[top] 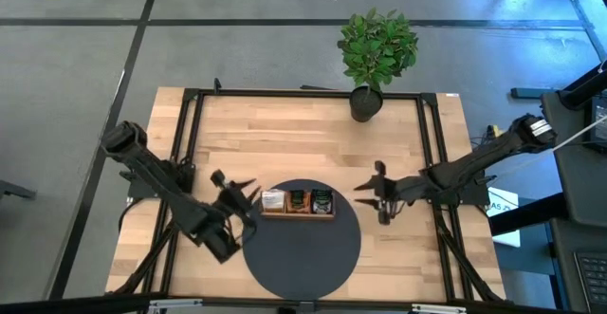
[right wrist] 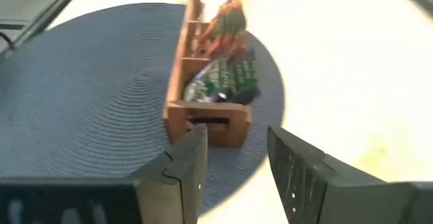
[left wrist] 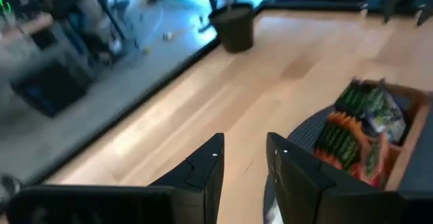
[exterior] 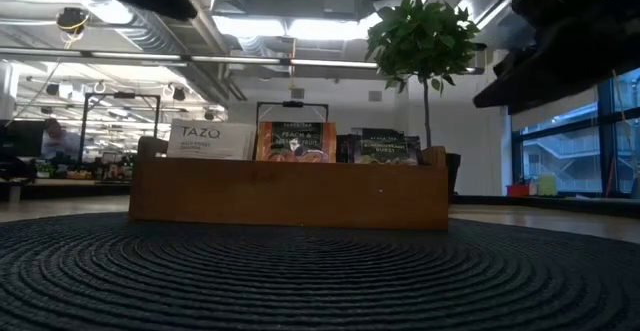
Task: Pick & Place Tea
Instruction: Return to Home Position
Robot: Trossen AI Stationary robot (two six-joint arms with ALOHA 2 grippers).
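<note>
the tea (top: 298,200) stands on edge in the wooden tray (top: 297,215), which sits at the far edge of the round dark mat (top: 303,257) on the table (top: 285,134). from above, three clumps show side by side: white, orange with dark, and green. how many sachets each clump holds cannot be counted. in the low view the tray's front wall (exterior: 290,193) hides the lower part of every sachet. only the tops show, a white one (exterior: 210,139), an orange one (exterior: 297,141) and a dark green one (exterior: 380,148).

the left gripper (top: 237,189) hangs just beside the tray's left end, over the mat's edge. in its wrist view the gripper (left wrist: 245,149) has its fingers parted by a narrow gap, with nothing between them. the sachets there (left wrist: 352,126) are a blur, partly cut off at the edge.

the right gripper (top: 372,189) hangs off the mat, near the tray's right end. its wrist view shows this gripper (right wrist: 237,143) likewise parted and empty. the tray's end wall (right wrist: 210,126) lies beyond it.

in the low view both arms are only dark shapes cut off at the top. a potted plant (top: 377,48) stands at the table's far edge.
</note>
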